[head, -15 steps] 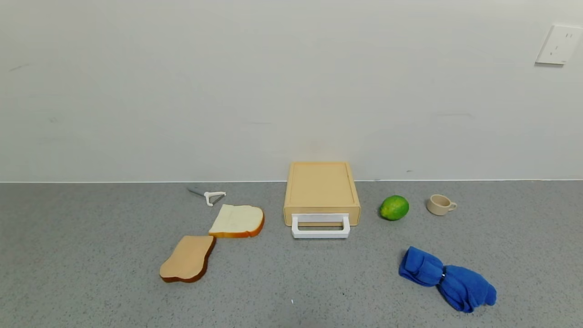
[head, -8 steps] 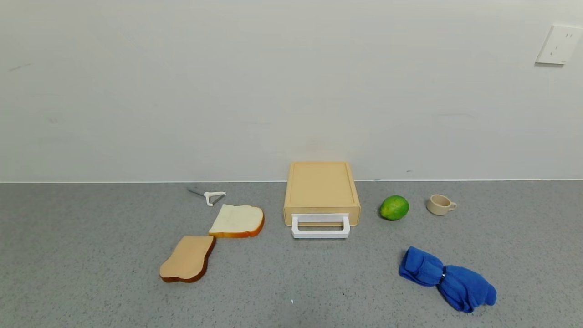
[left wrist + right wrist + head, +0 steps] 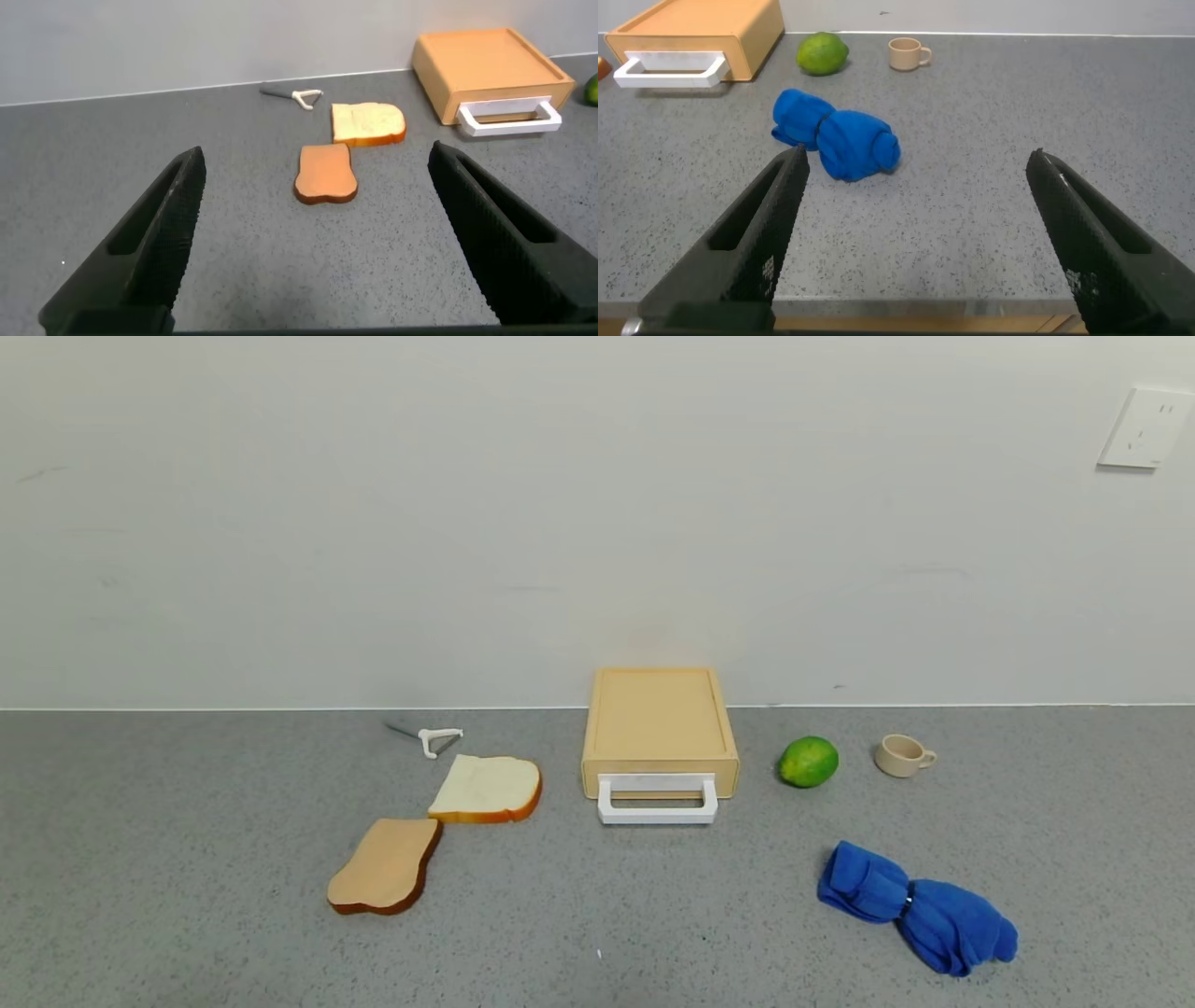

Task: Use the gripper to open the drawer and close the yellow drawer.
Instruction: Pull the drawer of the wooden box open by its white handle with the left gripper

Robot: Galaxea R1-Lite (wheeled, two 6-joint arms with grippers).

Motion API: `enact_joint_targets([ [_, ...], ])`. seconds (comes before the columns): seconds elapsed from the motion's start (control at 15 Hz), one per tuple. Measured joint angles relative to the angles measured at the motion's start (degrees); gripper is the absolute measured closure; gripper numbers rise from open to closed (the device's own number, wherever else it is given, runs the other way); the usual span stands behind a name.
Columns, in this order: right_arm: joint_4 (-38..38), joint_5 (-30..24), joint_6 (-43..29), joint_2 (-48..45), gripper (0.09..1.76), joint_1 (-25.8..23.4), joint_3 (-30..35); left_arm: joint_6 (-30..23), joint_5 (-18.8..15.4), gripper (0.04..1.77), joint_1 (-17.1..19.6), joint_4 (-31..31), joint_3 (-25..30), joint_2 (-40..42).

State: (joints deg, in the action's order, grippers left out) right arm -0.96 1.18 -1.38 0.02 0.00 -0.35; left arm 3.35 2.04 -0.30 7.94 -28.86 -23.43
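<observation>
Grey counter (image 3: pixel 187 859): shut yellow drawer (image 3: pixel 659 728) lies lengthwise toward wall, handle (image 3: pixel 657 801) facing both wide-spread grippers.

a: what's the counter (image 3: pixel 187 896) made of?
b: speckled grey, stone-like, matt with a fine grain.
a: and the drawer (image 3: pixel 659 723) ahead of the left gripper (image 3: pixel 318 233)?
b: smooth pale yellow plastic, low sheen, with a white plastic handle (image 3: pixel 657 801) that looks slightly glossy.
a: the blue thing just ahead of the right gripper (image 3: pixel 910 229)?
b: the blue cloth (image 3: pixel 836 135), soft and fuzzy, like terry.
a: the gripper fingers (image 3: pixel 154 243)?
b: matt black, looks like plastic.
a: beyond the cloth?
b: a lime (image 3: pixel 808 761) with dimpled, faintly shiny skin, and a smooth beige cup (image 3: pixel 902 755).
</observation>
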Motion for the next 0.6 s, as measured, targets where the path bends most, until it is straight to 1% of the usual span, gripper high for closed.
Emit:
enact_joint_targets([
  [0.2, 0.0, 0.0, 0.0, 0.0, 0.14, 0.0, 0.0, -0.4, 0.2, 0.09, 0.1, 5.9, -13.6, -16.0],
  [0.33, 0.0, 0.0, 0.0, 0.0, 0.14, 0.0, 0.0, -1.8, 0.3, 0.09, -0.7, 11.1, -24.3, -27.9],
  [0.6, 0.0, 0.0, 0.0, 0.0, 0.14, 0.0, 0.0, -6.6, 2.3, 0.09, -5.4, 22.1, -47.5, -50.4],
])
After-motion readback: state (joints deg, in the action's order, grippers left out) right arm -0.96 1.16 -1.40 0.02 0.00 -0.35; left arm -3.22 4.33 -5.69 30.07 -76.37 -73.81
